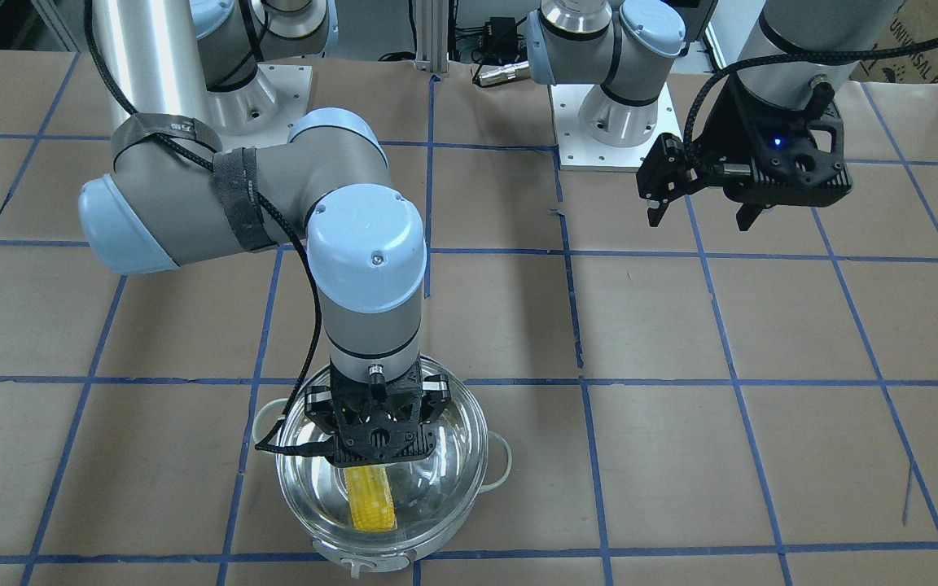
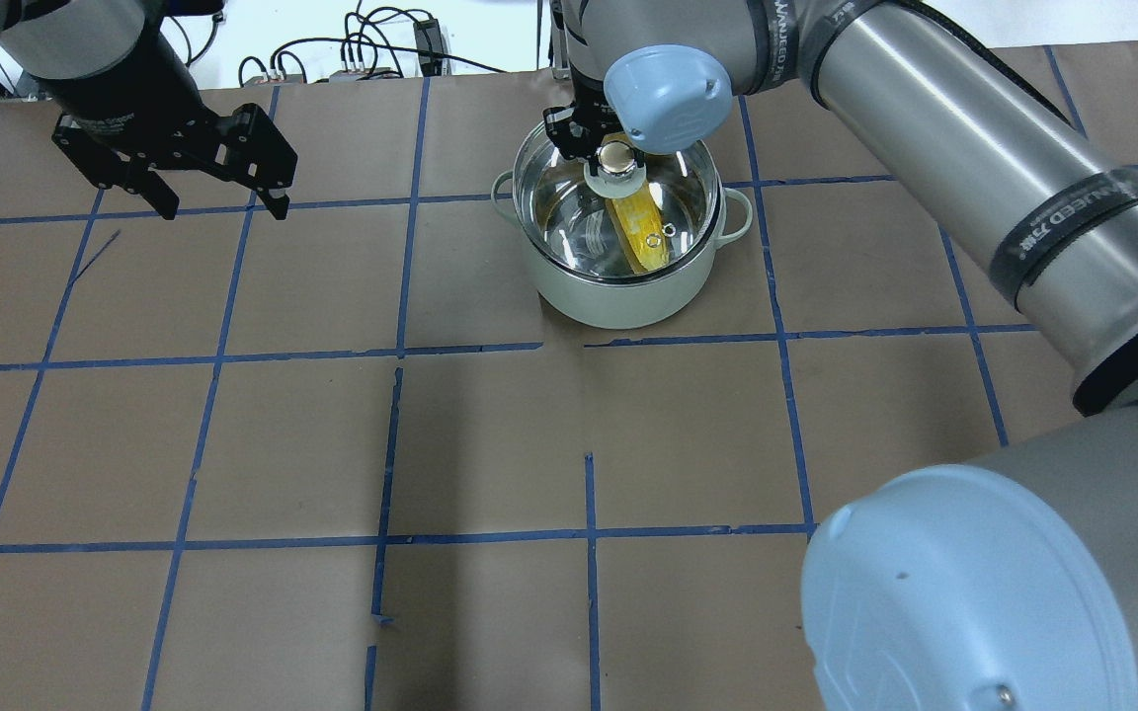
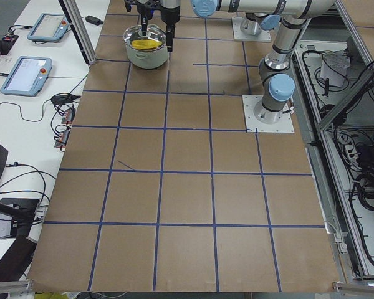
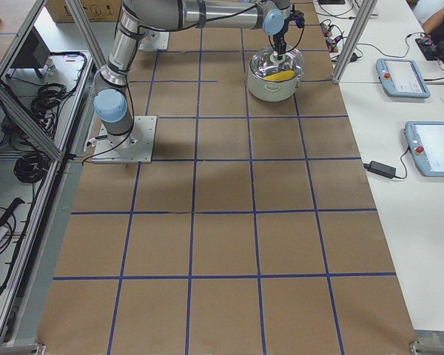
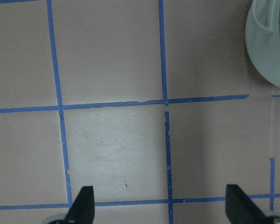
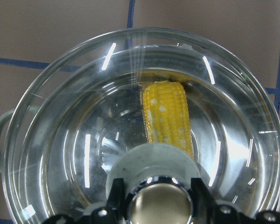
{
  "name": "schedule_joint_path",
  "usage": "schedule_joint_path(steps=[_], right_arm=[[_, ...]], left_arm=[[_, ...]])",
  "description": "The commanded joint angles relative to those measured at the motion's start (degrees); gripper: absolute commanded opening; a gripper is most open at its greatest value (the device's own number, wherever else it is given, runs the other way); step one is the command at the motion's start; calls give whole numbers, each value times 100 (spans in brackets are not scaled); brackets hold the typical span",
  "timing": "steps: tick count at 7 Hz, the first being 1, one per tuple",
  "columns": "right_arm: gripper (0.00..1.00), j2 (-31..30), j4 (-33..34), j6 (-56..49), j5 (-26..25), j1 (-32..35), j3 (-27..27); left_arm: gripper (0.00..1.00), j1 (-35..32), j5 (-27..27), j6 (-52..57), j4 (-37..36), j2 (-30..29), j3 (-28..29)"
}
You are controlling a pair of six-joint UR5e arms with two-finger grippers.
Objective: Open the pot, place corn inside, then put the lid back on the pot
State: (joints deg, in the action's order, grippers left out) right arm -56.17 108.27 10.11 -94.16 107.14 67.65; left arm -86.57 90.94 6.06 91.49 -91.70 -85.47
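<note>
The pot [image 2: 618,296] stands at the table's far side, with the corn [image 2: 643,232] lying inside it. The glass lid [image 1: 453,456] covers the pot's mouth; I cannot tell whether it rests on the rim. My right gripper [image 1: 377,443] is above the pot's middle, shut on the lid's knob [image 2: 614,155]. In the right wrist view the fingers flank the knob [image 6: 161,205], and the corn [image 6: 165,112] shows through the lid [image 6: 60,140]. My left gripper [image 2: 223,210] is open and empty, hanging above the table well to the left of the pot.
The table is brown paper with a blue tape grid. The left wrist view shows bare paper between the open fingers [image 5: 84,200] and the pot's edge [image 5: 270,51] at top right. The arm bases [image 1: 611,122] stand at the robot's side of the table.
</note>
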Motion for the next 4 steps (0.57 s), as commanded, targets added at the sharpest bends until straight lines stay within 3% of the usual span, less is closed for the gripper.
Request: schedule_joint_path(steps=[1, 4], right_arm=[[8, -8, -69, 0, 11, 0, 20], [8, -8, -95, 0, 20, 9, -23]], left_arm=[[100, 0, -6, 0, 0, 3, -5], [100, 0, -6, 0, 9, 12, -5]])
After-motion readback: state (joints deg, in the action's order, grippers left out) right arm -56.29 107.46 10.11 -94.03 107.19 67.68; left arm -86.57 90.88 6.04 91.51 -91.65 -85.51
